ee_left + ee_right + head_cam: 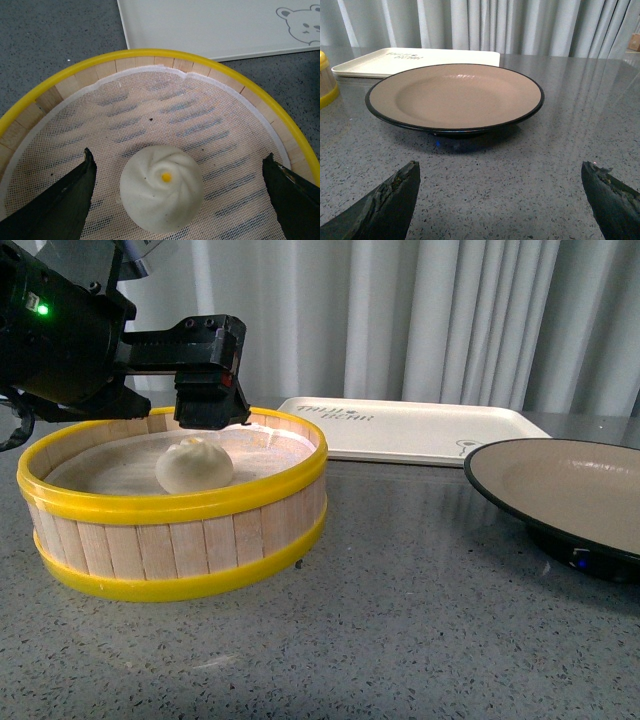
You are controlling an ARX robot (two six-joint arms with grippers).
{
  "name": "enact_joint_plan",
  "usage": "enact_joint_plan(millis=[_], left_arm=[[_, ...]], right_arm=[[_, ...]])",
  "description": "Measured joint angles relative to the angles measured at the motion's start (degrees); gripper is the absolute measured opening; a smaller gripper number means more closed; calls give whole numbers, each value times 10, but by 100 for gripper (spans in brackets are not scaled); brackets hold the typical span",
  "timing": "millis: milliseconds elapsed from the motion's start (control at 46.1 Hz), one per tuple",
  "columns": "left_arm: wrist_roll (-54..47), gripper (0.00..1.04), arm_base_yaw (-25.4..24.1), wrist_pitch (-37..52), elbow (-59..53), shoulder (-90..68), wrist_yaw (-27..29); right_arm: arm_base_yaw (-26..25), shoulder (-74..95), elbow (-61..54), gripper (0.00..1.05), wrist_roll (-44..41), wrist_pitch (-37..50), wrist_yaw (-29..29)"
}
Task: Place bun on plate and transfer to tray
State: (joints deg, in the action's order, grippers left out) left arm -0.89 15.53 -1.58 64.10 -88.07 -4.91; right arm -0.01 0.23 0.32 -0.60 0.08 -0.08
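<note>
The pale bun (194,464) with a pleated swirl lies on the mesh liner inside the yellow-rimmed steamer basket (180,505). My left gripper (212,418) hangs open just above it; in the left wrist view the bun (161,188) sits between the two spread fingers (65,200), untouched. The black-rimmed beige plate (560,485) stands empty at the right. In the right wrist view the plate (455,95) is ahead of my open, empty right gripper (500,200), which is low over the table. The cream tray (410,428) lies empty at the back.
Grey speckled tabletop (400,620) all around. A white curtain (430,310) hangs behind the table. The tray's bear drawing (300,25) shows beyond the basket rim in the left wrist view. The basket's edge (326,80) shows left of the plate in the right wrist view.
</note>
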Motion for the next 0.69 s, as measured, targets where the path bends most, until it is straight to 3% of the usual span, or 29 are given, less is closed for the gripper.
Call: enact_joint_plan(millis=[693], left_arm=[[-12,98,22,24,0,-41,41]], right_arm=[[0,0,0,96,0,0,0]])
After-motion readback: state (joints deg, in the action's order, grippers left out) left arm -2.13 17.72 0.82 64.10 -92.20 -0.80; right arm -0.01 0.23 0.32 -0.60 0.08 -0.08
